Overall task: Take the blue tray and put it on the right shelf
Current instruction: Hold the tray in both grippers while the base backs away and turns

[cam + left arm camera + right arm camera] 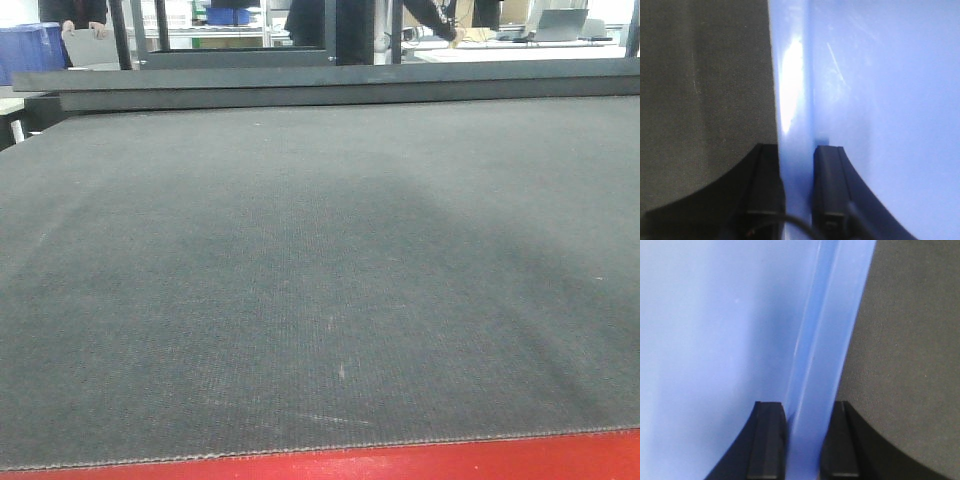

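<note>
The blue tray (880, 100) fills the right half of the left wrist view, its glossy left lip running up the middle. My left gripper (797, 150) is shut on that lip, one black finger (829, 175) inside the tray and the other outside over the mat. In the right wrist view the blue tray (715, 330) fills the left side. My right gripper (805, 407) is shut on its right lip, again with one finger on each side. Neither the tray nor the grippers show in the front view. The right shelf is out of view.
A dark woven tabletop (320, 280) with a red front edge (420, 462) spreads ahead. Behind it run a dark beam (330, 85) and black uprights (120, 35). A deep blue bin (30, 50) and people stand far back.
</note>
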Motion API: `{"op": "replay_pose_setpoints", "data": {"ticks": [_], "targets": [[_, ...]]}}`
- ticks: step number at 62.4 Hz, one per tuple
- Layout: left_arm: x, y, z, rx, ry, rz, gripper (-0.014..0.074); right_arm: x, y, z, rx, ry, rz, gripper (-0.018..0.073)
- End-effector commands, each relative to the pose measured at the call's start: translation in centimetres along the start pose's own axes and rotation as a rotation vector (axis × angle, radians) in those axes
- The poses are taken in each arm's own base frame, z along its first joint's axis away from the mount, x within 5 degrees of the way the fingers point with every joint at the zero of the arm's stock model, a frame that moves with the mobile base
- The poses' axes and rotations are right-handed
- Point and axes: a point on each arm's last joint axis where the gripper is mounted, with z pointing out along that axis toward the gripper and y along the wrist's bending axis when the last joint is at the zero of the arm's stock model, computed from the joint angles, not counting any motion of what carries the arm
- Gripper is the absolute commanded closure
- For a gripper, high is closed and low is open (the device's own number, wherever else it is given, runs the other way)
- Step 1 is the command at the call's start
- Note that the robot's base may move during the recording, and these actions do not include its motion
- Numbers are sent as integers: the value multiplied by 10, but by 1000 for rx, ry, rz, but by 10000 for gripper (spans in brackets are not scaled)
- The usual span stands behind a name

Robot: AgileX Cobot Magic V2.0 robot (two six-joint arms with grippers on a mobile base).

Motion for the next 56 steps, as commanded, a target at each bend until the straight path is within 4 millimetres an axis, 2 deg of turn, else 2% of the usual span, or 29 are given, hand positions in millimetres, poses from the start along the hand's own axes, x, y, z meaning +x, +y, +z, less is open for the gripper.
{"op": "replay_pose_setpoints", "data": {"ticks": [1,15,41,56], "targets": [[8,0,-21,3,21,18,645,-4,1,-24,-15,-112,-36,502],[8,0,-21,3,21,18,645,-4,1,-23,-15,-109,-36,502],[8,0,-21,4,22,18,645,-9,3,4,-4,-49,-38,502],[8,-2,-21,19,27,14,645,-10,3,8,-2,-36,-38,502]]}}
